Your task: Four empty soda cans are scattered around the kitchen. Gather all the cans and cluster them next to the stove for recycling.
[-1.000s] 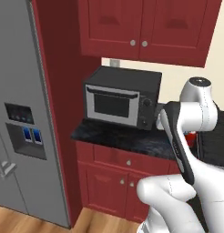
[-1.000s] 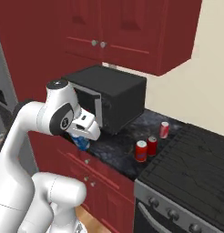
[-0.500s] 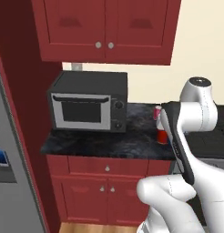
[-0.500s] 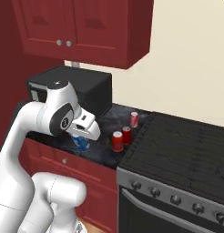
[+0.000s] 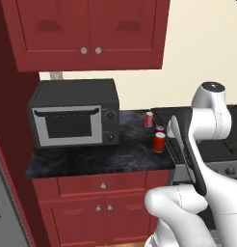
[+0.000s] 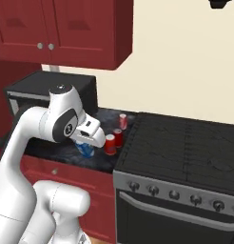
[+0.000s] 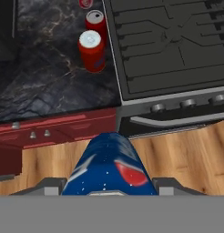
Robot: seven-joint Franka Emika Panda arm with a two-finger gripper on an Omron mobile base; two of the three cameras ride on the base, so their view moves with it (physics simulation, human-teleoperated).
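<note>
Your blue can (image 7: pixel 109 166) sits clamped in the gripper (image 7: pixel 109 189), its long axis running straight out from the hand; in the right base view it (image 6: pixel 85 148) hangs just off the counter's front edge, left of the stove (image 6: pixel 185 147). The jaws are pinched on the can's body, one to each side.

From the can, the drop spot lies ahead and a little to the left in the hand view: three red cans (image 7: pixel 92 50) stand upright in a short row on the black marbled countertop (image 7: pixel 45 86), just beside the stove's left edge. The nearest red can (image 5: pixel 159 142) is the one closest to the counter's front; the other two sit behind it towards the wall. Judging by this, you need to carry the blue can forward over the counter's edge and set it upright beside that row, on the side away from the stove, without clipping the front can.

Further from the stove, a black microwave (image 5: pixel 74 113) stands on the same counter, with dark red cabinets (image 5: pixel 86 34) above and wooden floor (image 7: pixel 186 150) below.
</note>
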